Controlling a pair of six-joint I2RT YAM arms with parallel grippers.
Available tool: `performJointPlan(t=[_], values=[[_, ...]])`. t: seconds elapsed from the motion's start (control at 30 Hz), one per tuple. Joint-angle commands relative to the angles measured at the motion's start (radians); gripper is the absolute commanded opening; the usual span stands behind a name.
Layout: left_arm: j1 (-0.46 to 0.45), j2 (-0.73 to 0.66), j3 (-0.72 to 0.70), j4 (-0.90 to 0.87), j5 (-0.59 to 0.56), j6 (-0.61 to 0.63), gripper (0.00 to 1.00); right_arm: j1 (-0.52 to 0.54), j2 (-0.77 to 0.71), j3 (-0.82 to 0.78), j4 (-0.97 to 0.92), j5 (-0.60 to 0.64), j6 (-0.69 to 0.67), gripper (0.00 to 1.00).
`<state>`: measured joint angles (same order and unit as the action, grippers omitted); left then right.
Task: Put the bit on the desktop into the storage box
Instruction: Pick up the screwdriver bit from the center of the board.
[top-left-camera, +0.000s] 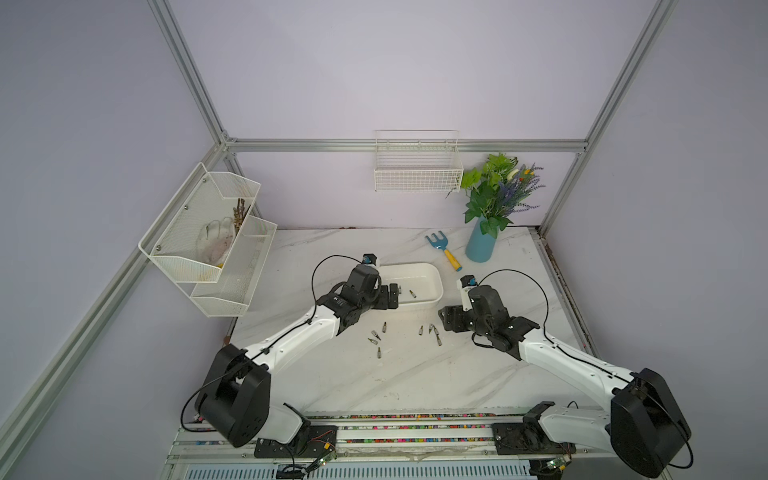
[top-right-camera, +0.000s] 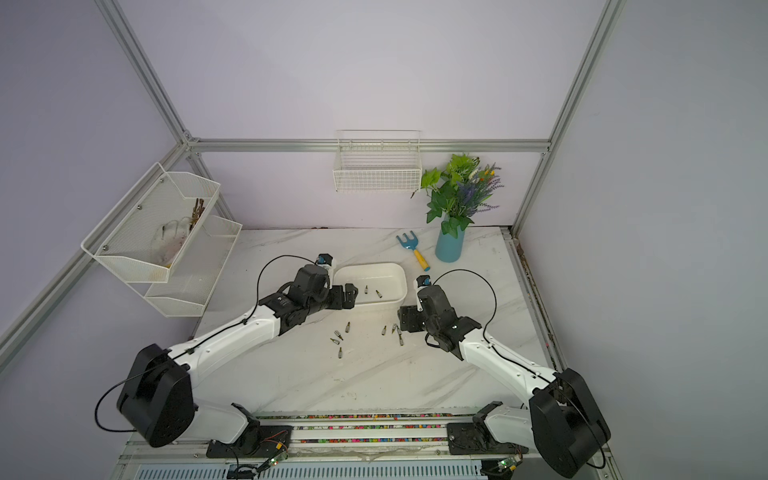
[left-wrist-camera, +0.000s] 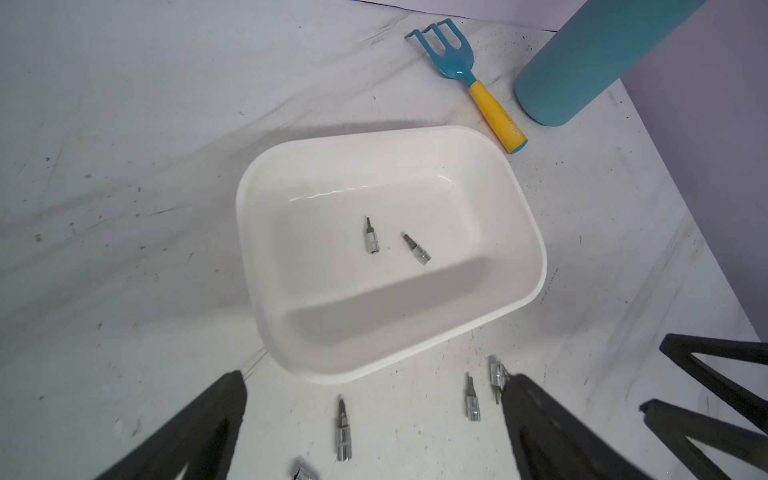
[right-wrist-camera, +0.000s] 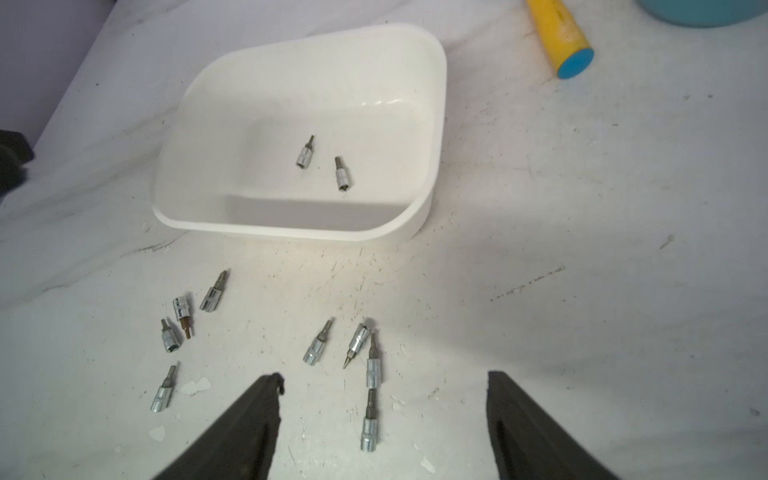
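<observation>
Mid-frame in left wrist view: box holds two bits, my left claw open and empty at its rim. Right claw open over loose bits, likely next pick.

Tabletop: white marble pattern, scuffed.
Vase: blue, upright at the far right, holding green leaves and lavender.
Rake: blue tines, yellow handle, lying flat just beside the vase.
Wire basket: white, on back wall.
Mesh rack: white, two tiers, left wall; brown stems in upper tier.
</observation>
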<state>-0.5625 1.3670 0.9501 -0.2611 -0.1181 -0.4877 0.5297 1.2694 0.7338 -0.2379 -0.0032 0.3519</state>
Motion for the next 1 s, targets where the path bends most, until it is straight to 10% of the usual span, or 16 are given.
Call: performJointPlan(t=[0.0, 0.33, 0.97], values=[[0.010, -0.110, -0.081, 0.020, -0.088, -0.007, 1.00, 0.013, 0.037, 0.034, -0.134, -0.051, 0.003, 0.76], [0.011, -0.309, -0.343, 0.141, -0.235, 0.102, 1.00, 0.083, 0.164, 0.089, -0.230, -0.044, 0.045, 0.56], [0.011, -0.369, -0.387, 0.143, -0.364, 0.117, 1.00, 0.158, 0.326, 0.168, -0.291, 0.058, 0.088, 0.33]])
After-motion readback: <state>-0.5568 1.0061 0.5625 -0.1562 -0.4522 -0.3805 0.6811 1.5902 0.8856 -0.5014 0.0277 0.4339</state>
